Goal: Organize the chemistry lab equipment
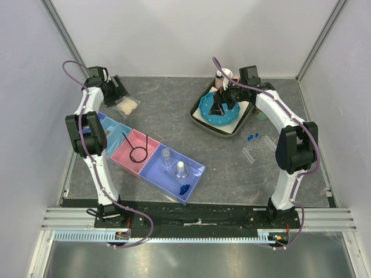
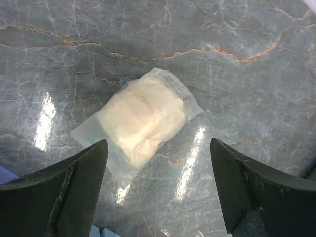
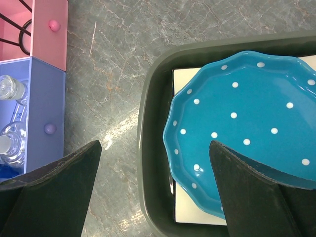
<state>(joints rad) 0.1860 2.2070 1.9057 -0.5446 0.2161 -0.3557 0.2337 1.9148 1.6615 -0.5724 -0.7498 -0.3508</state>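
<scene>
Beneath left claw, wad bag

A blue dotted plate lies in a dark tray.

**What the views hide or cut short**

From above, the right end effector covers the middle of the blue dotted plate. The right arm hides most of the mugs at the far side, and also a greenish thing right of the dark tray, whose kind cannot be told. The left arm covers much of the organiser's left compartments. The blue piece and blue-capped tubes are too small to make out.

In the right wrist view the plate runs off the right edge and the white slab under it is mostly hidden. The clear bottles and wire ring are cut by the left edge.

In the left wrist view a finger of the left end effector overlaps one edge of the bag of white wads.
</scene>
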